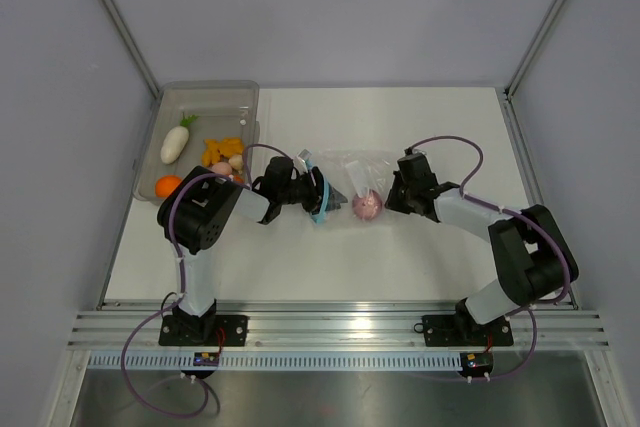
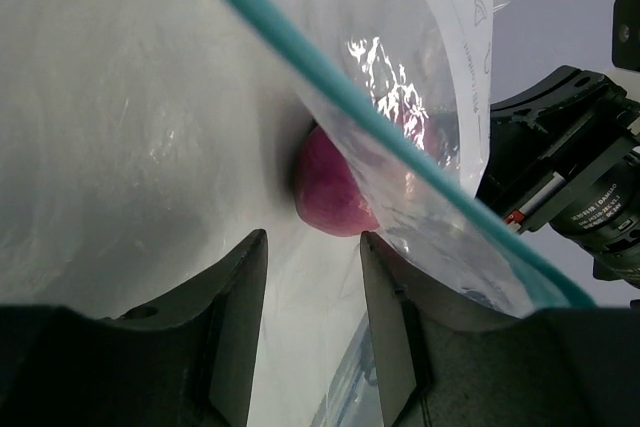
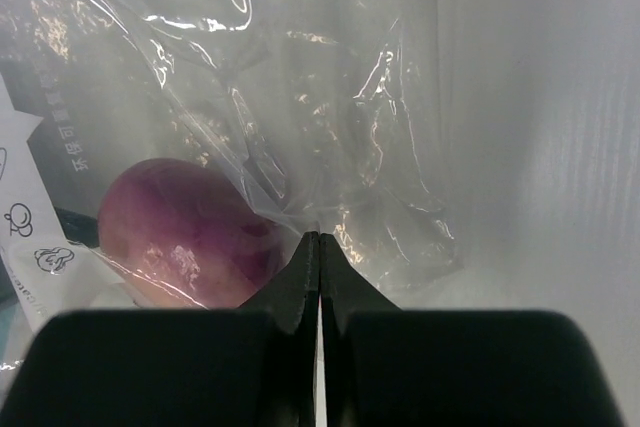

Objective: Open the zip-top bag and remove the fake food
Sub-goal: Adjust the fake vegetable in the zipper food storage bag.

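Note:
The clear zip-top bag (image 1: 350,172) lies mid-table, its light blue zip strip (image 1: 320,205) towards the left arm. A purple onion (image 1: 366,205) is inside it. My left gripper (image 1: 316,194) is open at the bag's mouth. In the left wrist view the gripper (image 2: 312,239) faces the onion (image 2: 335,192), and the blue strip (image 2: 330,77) and film drape over the right finger. My right gripper (image 1: 391,199) is shut on the bag's crinkled far end. In the right wrist view the gripper (image 3: 319,237) pinches the film (image 3: 390,147) beside the onion (image 3: 190,232).
A smoky-grey tray (image 1: 210,88) stands at the back left. It holds a white radish (image 1: 176,142), an orange piece (image 1: 168,185), yellow pieces (image 1: 222,150) and a pinkish egg (image 1: 222,169). The left arm's elbow lies beside the tray's near corner.

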